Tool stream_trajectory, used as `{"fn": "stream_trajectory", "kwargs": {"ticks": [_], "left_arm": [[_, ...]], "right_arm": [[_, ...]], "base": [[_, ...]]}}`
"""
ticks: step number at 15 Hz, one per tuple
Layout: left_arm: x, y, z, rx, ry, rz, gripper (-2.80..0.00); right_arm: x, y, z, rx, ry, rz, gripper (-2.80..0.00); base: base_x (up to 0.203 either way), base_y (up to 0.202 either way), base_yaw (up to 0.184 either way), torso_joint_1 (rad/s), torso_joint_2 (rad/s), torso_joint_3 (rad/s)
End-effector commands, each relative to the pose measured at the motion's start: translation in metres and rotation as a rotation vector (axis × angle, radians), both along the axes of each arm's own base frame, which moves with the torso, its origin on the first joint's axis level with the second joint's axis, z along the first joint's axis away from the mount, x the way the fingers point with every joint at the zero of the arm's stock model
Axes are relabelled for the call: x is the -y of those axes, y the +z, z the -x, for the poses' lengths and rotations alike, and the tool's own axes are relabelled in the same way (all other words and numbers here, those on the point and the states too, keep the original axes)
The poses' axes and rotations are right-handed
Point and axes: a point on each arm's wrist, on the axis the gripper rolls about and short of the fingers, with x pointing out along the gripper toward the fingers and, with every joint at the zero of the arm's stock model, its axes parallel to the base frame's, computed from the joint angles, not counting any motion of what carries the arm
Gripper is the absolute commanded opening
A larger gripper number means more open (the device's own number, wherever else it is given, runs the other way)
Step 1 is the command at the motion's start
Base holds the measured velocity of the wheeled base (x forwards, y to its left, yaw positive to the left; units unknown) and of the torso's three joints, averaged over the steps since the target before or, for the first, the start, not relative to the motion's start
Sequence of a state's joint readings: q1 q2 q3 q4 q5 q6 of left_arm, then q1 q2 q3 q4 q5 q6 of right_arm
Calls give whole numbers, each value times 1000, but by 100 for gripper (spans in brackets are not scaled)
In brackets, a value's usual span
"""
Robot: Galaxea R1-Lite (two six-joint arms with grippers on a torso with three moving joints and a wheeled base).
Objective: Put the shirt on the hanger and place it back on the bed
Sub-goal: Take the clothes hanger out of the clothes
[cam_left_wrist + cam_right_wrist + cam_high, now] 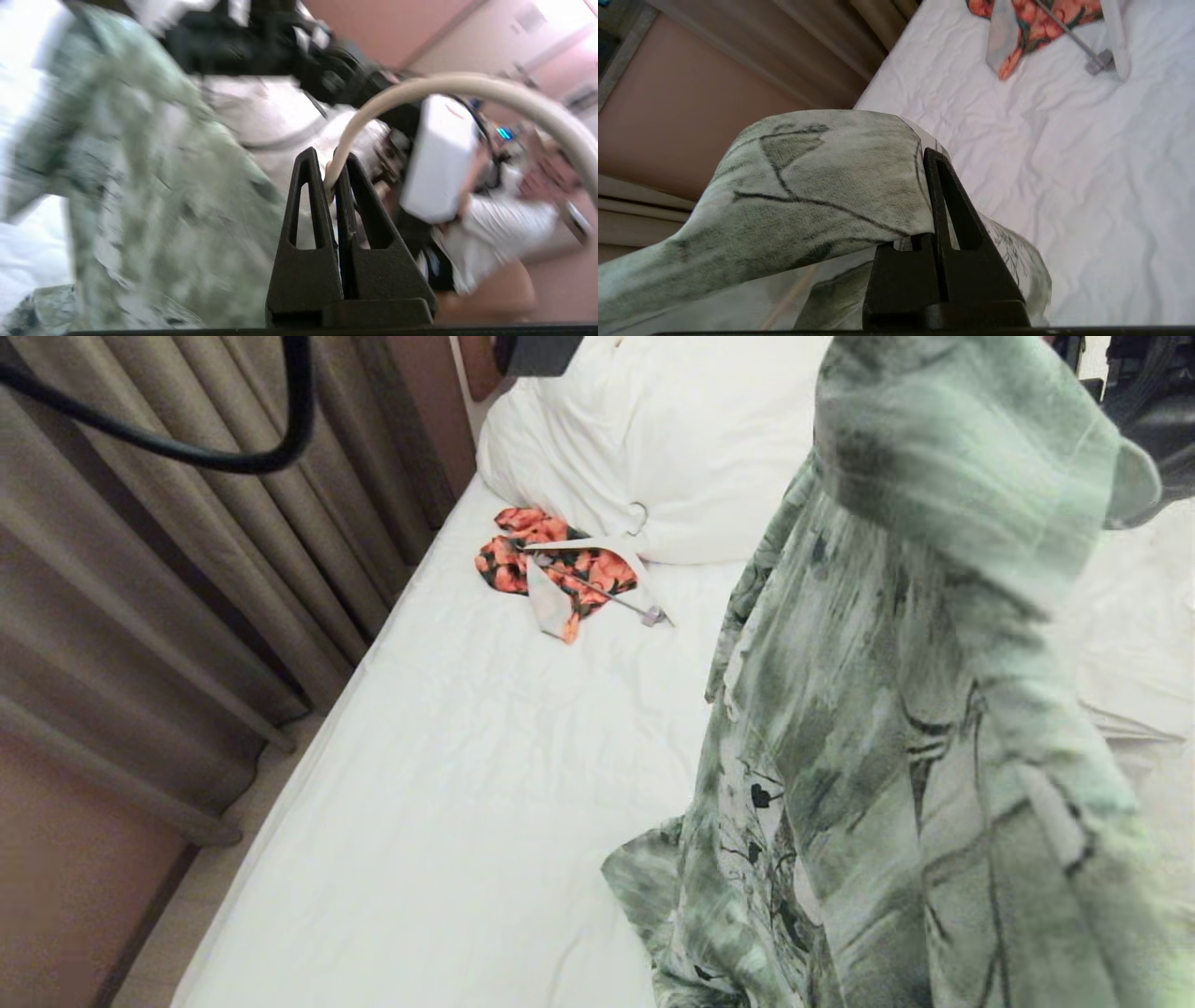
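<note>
- The right gripper (931, 196) is pinching the shirt (896, 709) shut, holding it lifted over the bed (448, 784).
- The left gripper (329, 186) is clamping the hanger (467, 88) beside it.
- Threading well means feeding the hanger's arm into the shirt's opening while keeping the fabric taut.

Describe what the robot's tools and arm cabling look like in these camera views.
Both the left tool and right tool have matte black fingers, tapered to narrow tips with triangular cut-out windows, rising from a blocky black base. A thick black cable loops across the head view's upper corner. No markings are visible on either.
</note>
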State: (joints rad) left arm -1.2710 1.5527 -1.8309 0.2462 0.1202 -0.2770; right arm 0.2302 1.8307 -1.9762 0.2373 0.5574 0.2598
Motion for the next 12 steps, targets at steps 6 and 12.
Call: {"fn": "stream_trajectory", "kwargs": {"ticks": [6, 12], "left_arm": [[-11, -13, 8, -20, -101, -41, -280], [-3, -12, -9, 4, -43, 8, -280]], "right_arm": [[-6, -10, -17, -31, 33, -44, -280], [-10, -24, -29, -67, 33, -34, -280]], "base": [[0, 0, 0, 0, 0, 0], [0, 0, 0, 0, 0, 0]]}}
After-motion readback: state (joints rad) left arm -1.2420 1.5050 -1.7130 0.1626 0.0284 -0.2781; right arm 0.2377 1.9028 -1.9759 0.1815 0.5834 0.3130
